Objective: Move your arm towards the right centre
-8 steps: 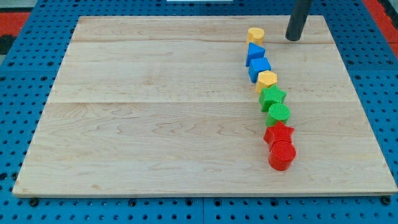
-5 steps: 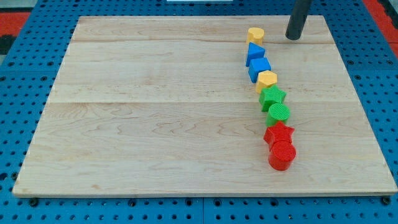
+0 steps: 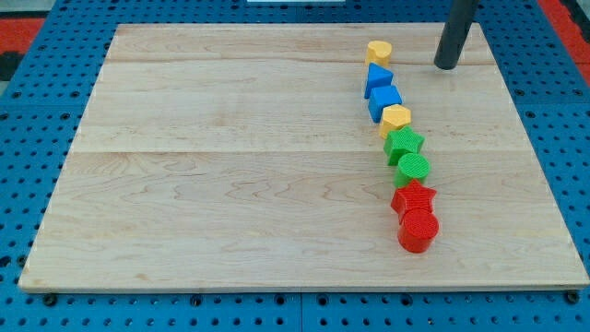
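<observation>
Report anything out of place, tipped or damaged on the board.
Nothing stands out. The eight blocks form a tidy column from the yellow block down to the red cylinder, all sitting flat. My tip rests apart, to their upper right.

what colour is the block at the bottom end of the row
Red, a cylinder, clearest in the camera view.

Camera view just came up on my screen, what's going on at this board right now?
My tip stands on the wooden board near the view's top right, touching nothing. To its left, eight blocks run in a line down the board, from a yellow block at the top to a red cylinder at the bottom.
</observation>
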Robot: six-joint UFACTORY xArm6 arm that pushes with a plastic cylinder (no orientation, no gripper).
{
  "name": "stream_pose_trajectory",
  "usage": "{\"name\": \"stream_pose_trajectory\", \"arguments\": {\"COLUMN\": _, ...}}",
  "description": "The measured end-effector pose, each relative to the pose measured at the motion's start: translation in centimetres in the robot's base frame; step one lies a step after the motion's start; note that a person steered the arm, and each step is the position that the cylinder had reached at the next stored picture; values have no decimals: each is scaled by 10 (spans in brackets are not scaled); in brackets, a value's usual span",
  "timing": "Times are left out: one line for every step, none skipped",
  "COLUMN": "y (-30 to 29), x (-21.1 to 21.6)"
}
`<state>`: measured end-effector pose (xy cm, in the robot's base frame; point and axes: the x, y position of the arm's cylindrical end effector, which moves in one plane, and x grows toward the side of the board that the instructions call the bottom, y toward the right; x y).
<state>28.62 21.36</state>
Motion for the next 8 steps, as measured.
{"name": "stream_pose_trajectory", "arguments": {"y": 5, "x": 0}}
{"name": "stream_pose_trajectory", "arguments": {"y": 5, "x": -3}}
{"name": "stream_pose_trajectory", "arguments": {"y": 4, "x": -9}}
{"name": "stream_pose_trajectory", "arguments": {"y": -7, "x": -19}}
{"name": "stream_pose_trajectory", "arguments": {"y": -23, "x": -18}}
{"name": "stream_pose_trajectory", "arguments": {"y": -2, "x": 21}}
{"name": "stream_pose_trajectory", "arguments": {"y": -1, "x": 91}}
{"name": "stream_pose_trajectory", "arguments": {"y": -12, "x": 127}}
